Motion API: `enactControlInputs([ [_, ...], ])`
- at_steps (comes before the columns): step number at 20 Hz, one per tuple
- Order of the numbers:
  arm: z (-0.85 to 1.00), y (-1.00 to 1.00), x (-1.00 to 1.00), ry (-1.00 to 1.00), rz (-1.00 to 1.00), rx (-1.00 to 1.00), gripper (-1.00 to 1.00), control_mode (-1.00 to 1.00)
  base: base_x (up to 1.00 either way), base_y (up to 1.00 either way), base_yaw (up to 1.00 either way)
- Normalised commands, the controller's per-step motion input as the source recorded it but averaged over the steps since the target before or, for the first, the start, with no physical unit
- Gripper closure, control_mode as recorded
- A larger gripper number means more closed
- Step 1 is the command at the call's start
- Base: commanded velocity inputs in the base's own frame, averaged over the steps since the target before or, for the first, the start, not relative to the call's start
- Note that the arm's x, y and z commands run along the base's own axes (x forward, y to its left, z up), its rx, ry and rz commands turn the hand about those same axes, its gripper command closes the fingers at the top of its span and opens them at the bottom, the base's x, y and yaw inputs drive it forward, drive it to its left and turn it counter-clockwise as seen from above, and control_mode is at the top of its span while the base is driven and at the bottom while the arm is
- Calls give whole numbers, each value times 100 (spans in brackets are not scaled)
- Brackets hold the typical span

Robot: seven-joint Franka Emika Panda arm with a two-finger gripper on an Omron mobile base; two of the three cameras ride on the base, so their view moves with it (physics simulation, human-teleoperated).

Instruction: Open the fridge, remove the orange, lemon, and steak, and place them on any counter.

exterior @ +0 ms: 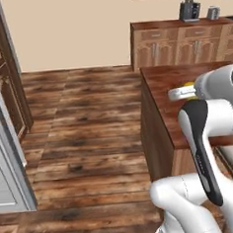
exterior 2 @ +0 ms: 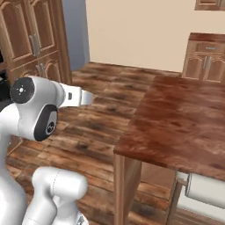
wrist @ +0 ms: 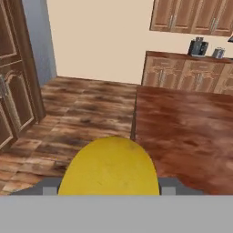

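A round yellow lemon [wrist: 109, 168] sits between the fingers of my gripper [wrist: 109, 190], which is shut on it. In the left base view a sliver of the lemon [exterior: 188, 84] peeks out by the gripper [exterior: 178, 93], just above the left part of the dark reddish-brown counter [exterior: 170, 77]. The hand view looks over the counter's [wrist: 182, 123] near left corner. The counter's wide top [exterior 2: 180, 114] lies to the right of my arm. A silver-grey part of the fridge [exterior: 5, 157] stands at the far left. The orange and the steak are out of view.
Wooden floor [exterior: 84, 121] stretches between the fridge side and the counter. Light wall cabinets [exterior: 182, 44] with a coffee machine [exterior: 190, 9] and a mug [exterior: 213, 13] stand at the back. Tall brown cabinet doors [wrist: 11, 91] rise on the left.
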Motion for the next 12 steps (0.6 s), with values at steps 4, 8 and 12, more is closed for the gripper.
enactControlInputs([
  [4, 0, 0, 0, 0, 0, 0, 100, 100, 60, -100, -27],
  [8, -47, -100, 84, 32, -33, 0, 100, -100, 0, 0, 0],
  [12, -98, -98, 100, 41, -28, 1, 100, -100, 0, 0, 0],
])
